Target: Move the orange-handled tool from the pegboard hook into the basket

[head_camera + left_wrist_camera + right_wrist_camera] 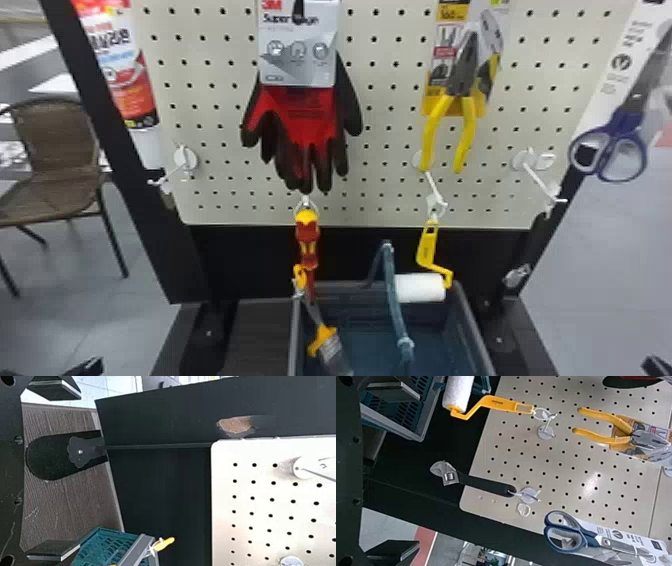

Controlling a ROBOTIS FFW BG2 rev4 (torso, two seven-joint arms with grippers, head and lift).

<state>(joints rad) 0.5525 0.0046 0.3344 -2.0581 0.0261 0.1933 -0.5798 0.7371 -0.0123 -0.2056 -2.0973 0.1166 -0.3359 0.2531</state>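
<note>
orange-handled tool (326, 336) leans inside basket (472, 322), left gripper (89, 366) and right gripper (656, 366) spread, empty.

Between the basket (136, 548) and the pegboard (222, 506) — a black panel (166, 490).

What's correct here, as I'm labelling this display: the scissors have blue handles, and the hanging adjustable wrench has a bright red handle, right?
Not quite: the right wrist view shows the hanging adjustable wrench with a black handle, not a red one. The scissors do have blue handles.
</note>
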